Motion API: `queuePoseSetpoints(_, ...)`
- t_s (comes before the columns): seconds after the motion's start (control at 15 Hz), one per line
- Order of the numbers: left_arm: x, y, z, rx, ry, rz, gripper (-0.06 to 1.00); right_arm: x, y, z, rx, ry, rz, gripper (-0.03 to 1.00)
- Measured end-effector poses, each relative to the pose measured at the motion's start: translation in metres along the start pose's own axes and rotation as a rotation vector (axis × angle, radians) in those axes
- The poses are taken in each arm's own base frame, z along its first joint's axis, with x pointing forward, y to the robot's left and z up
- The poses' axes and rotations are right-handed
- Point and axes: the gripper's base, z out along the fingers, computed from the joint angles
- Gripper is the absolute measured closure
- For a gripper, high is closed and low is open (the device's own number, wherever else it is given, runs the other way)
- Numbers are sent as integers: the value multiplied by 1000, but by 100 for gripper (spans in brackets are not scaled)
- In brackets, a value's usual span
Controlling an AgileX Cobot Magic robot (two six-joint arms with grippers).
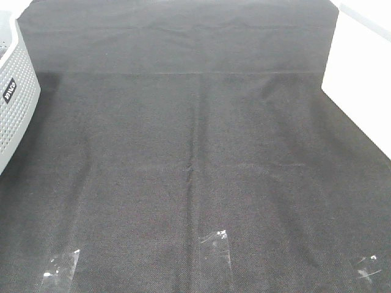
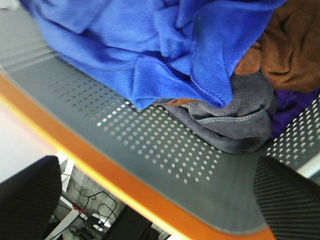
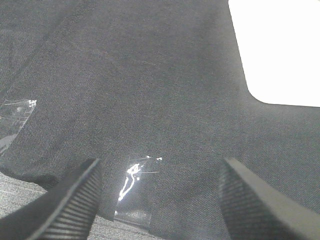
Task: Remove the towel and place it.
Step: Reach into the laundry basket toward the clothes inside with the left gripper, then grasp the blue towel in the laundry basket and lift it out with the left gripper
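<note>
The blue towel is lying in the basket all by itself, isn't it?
Not quite. The blue towel is in the basket, but it is not by itself. The left wrist view shows a grey cloth partly under it and a brown cloth bunched up against it.

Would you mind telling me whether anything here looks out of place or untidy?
Only mildly: the towel lies crumpled atop other cloths in the basket, not folded. Nothing else stands out.
</note>
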Motion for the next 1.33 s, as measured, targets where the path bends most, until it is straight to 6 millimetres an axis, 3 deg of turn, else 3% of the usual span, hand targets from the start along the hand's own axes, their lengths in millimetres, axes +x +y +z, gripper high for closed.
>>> queuePoseSetpoints(0.07, -7, 2, 31, 30, 21, 53, -3, 0, 0, 0, 0, 0, 0, 31)
queuePoseSetpoints(0.27, -20, -1, 82, 77, 39, 139, -3, 0, 0, 0, 0, 0, 0, 31)
queuePoseSetpoints(0.47, -34, -10, 118, 130, 47, 193, -3, 0, 0, 0, 0, 0, 0, 31)
queuePoseSetpoints(0.73, -40, -20, 151, 186, 85, 248, 0, 0, 0, 0, 0, 0, 0, 31)
queuePoseSetpoints(0.93, -45, -21, 155, 178, 76, 256, 7, 0, 0, 0, 0, 0, 0, 31)
queuePoseSetpoints(1.33, -47, -22, 155, 188, 56, 237, 31, 0, 0, 0, 0, 0, 0, 31)
